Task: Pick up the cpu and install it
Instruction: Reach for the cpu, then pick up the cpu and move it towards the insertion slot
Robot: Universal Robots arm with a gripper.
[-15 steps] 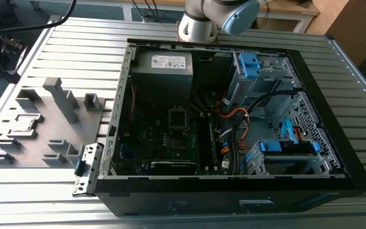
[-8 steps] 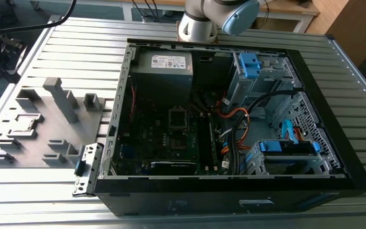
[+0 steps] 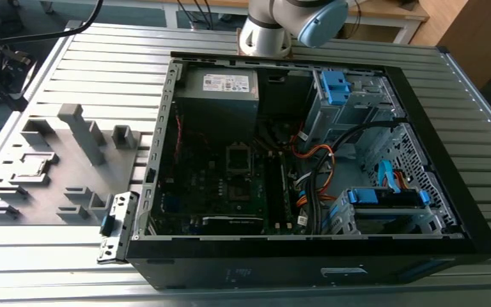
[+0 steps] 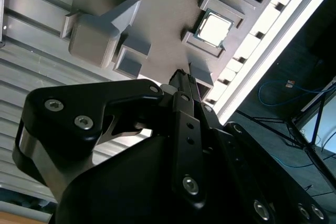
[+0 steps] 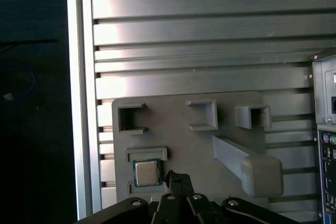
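The cpu (image 5: 146,173) is a small silvery square lying flat in a framed nest on the grey fixture plate (image 5: 178,114). It also appears in the second wrist view, cpu (image 4: 214,28). My black gripper (image 5: 177,178) hovers above the plate just beside the cpu, apart from it, fingers drawn together with nothing between them. In the second wrist view the gripper (image 4: 182,80) points down at the plate near the nest. The open black computer case (image 3: 314,256) lies on the table, with the motherboard's empty socket frame (image 3: 238,158) near its middle.
Tall grey blocks (image 3: 82,131) and low nests rise from the fixture plate (image 3: 58,185) at the exterior view's left of the case. Orange and black cables (image 3: 318,169) and blue drive bays (image 3: 386,197) crowd the case's other side. The slatted metal table (image 5: 210,35) ends beside the plate.
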